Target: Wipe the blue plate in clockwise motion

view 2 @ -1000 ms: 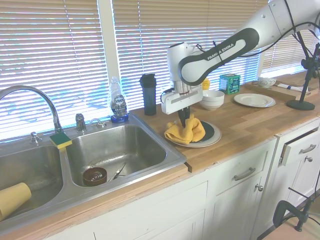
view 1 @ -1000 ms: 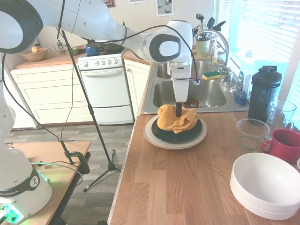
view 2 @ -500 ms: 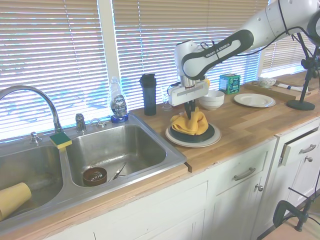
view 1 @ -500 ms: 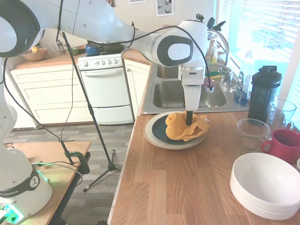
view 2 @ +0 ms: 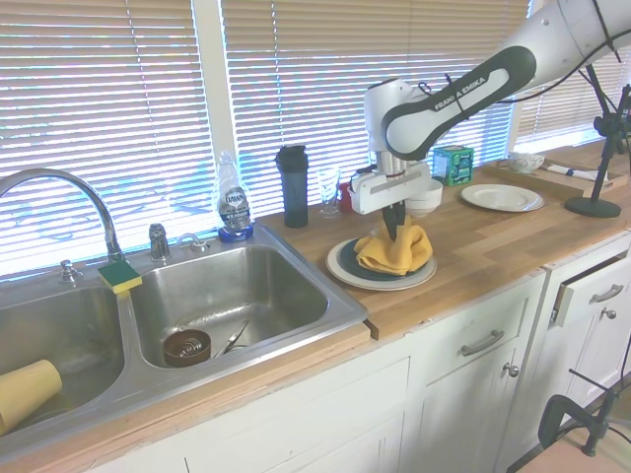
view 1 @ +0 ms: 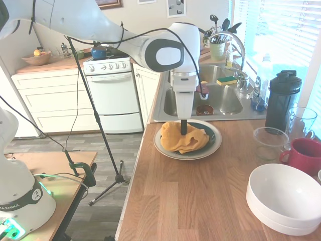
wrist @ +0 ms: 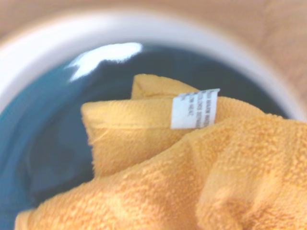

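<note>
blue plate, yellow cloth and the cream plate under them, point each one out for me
blue plate (wrist: 43,129), wrist view, bare glossy surface beside the cloth
yellow cloth (view 1: 183,139), first exterior view, middle of the bunched fabric
cream plate (view 2: 342,268), second exterior view, rim nearest the sink

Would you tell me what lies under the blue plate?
The blue plate sits on a larger cream-white plate, whose rim shows. A yellow cloth covers much of the blue plate; the counter underneath is hidden.

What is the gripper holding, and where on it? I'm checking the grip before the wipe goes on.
The gripper is shut on the yellow cloth, pinching a bunched-up fold near its middle, over the blue plate.
</note>
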`<state>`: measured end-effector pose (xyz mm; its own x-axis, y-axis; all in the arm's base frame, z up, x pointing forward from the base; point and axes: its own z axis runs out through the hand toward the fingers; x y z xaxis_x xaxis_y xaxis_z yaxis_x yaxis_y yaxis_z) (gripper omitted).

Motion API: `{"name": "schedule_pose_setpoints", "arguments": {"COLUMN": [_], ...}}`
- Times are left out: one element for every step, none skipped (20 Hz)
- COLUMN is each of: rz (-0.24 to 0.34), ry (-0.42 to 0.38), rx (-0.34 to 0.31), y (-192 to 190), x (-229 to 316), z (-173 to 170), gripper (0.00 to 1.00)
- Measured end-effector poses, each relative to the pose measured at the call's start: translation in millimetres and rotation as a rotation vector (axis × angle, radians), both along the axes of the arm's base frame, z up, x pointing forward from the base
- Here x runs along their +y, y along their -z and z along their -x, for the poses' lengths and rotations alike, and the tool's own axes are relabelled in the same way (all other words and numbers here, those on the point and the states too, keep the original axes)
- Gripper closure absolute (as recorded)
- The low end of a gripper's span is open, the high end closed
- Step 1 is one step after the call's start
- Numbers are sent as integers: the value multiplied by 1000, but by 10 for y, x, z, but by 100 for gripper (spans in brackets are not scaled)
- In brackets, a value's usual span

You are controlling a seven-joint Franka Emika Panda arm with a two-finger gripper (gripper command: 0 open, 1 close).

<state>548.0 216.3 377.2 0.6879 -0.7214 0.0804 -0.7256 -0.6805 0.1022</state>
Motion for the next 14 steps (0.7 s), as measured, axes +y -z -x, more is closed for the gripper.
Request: {"name": "schedule_pose_setpoints", "arguments": {"rz": [-3,-8,-13,-19,-24,-30,-38,-48,-59,-69,-79,-87,-95,-101], "ry": [-11,-20,-24,-26,-24,-20,-16,-13,-10,-7,-5,-2,2,6], "rx": [0,-1,0,-3,-7,-11,-18,-26,-35,-43,-52,-60,-64,-68], "y": [-10,-20,-33,-58,-88,-126,-182,-251,-331,-416,-507,-594,-677,-761], "x": [53,102,140,164,170,166,155,137,115,87,47,3,-47,-105], "z": [64,111,145,159,164,166,168,170,174,179,184,192,205,220], "gripper": [100,100,100,100,100,100,100,100,100,100,100,100,100,100]}}
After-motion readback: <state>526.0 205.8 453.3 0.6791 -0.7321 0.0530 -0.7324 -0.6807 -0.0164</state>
